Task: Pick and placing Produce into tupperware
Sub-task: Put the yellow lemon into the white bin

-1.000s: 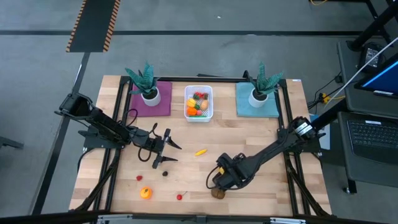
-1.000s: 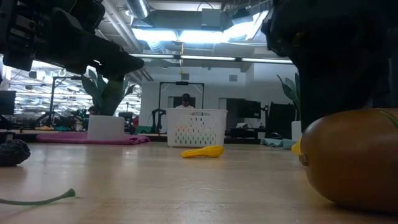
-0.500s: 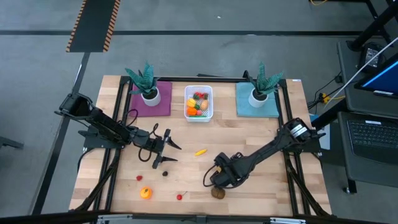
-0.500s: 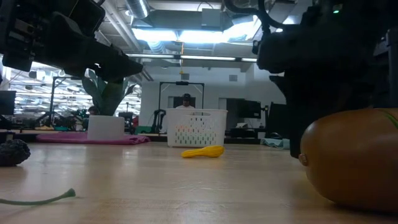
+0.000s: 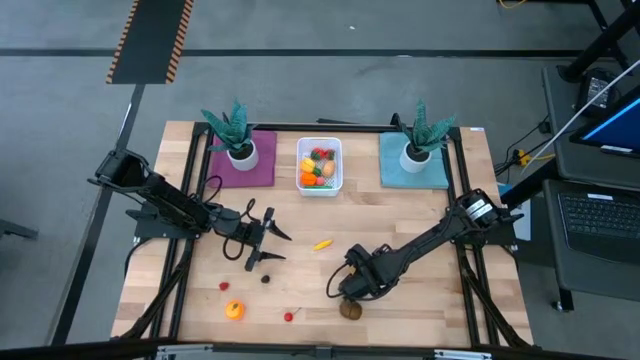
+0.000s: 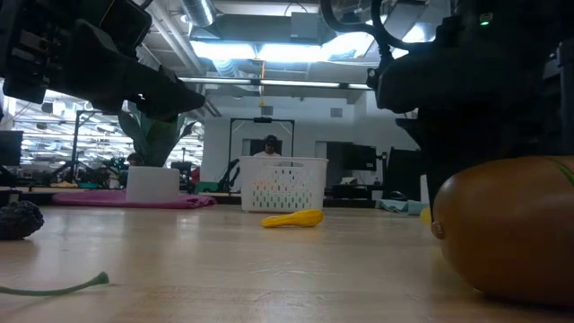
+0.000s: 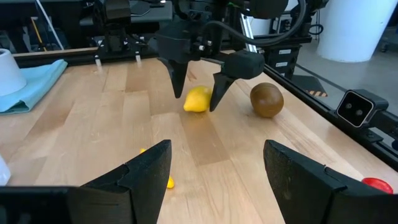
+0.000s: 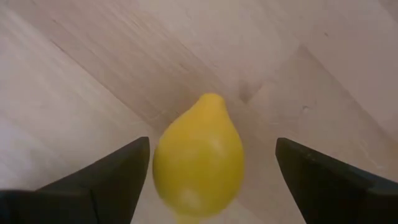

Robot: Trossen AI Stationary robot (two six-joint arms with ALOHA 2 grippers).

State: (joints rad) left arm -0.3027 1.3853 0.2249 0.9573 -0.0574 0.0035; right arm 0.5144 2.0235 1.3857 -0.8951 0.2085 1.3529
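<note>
- Hanging low over the front middle of the table [image 5: 400,215], the right gripper [image 7: 198,99] points straight down at the lemon [image 7: 198,99].
- Its jaws are spread, one finger [image 8: 106,180] on each side of the lemon, with clear gaps showing in the right wrist view; nothing is pinched.
- The lemon lies on the wood between those fingers, and the left wrist view shows the tips reaching down near the tabletop on either side of it.
- A brown round fruit [image 5: 350,310] sits just beside the right gripper, toward the front edge; it looms large at the right of the low view.
- The left gripper [image 5: 262,243] hangs above the table left of centre, its jaws wide apart and empty.
- A small dark fruit [image 5: 266,278] lies just in front of the left gripper.
- The banana [image 5: 322,243] lies near mid-table, between the two grippers and apart from both.
- Near the front left lie an orange [image 5: 233,310], a red piece [image 5: 224,286] behind it, and a cherry to its right.
- The tub [image 5: 303,187] stands at the back centre, between a purple mat [image 5: 260,172] and a teal mat [image 5: 432,175].
- It already holds several pieces, red, orange, green and yellow.
- Each mat bears a spiky plant in a white pot: the left plant [image 5: 233,130] and the right plant [image 5: 420,132].
- In the low view a person [image 6: 268,148] shows in the room behind the tub.
</note>
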